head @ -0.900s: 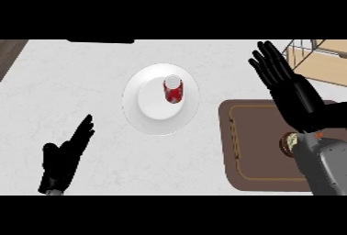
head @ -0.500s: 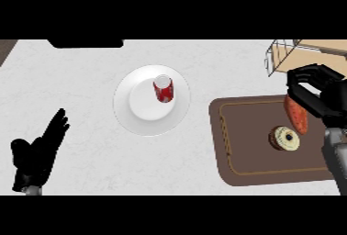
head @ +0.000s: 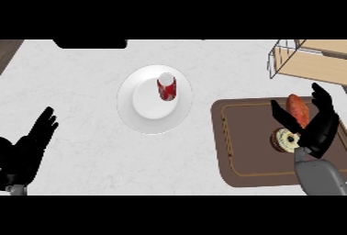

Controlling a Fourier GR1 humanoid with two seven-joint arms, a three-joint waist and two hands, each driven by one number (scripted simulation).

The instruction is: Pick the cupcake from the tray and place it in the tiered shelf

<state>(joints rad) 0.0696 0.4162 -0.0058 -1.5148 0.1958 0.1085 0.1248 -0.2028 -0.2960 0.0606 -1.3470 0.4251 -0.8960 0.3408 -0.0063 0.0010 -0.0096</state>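
Note:
The cupcake, pale-topped with a dark rim, sits on the brown tray at the right. My right hand hovers over the tray just right of the cupcake, open, fingers spread and pointing up, thumb stretched left above the cupcake. An orange-red oblong item lies on the tray between the thumb and the fingers. The wire and wood tiered shelf stands at the top right. My left hand rests open at the lower left.
A white plate lies at the centre of the counter with a red can on it. A dark object sits at the counter's back edge.
My right hand has dropped from beside the shelf down over the tray, close to the cupcake, and spread its fingers. The left hand has drifted toward the lower left edge.

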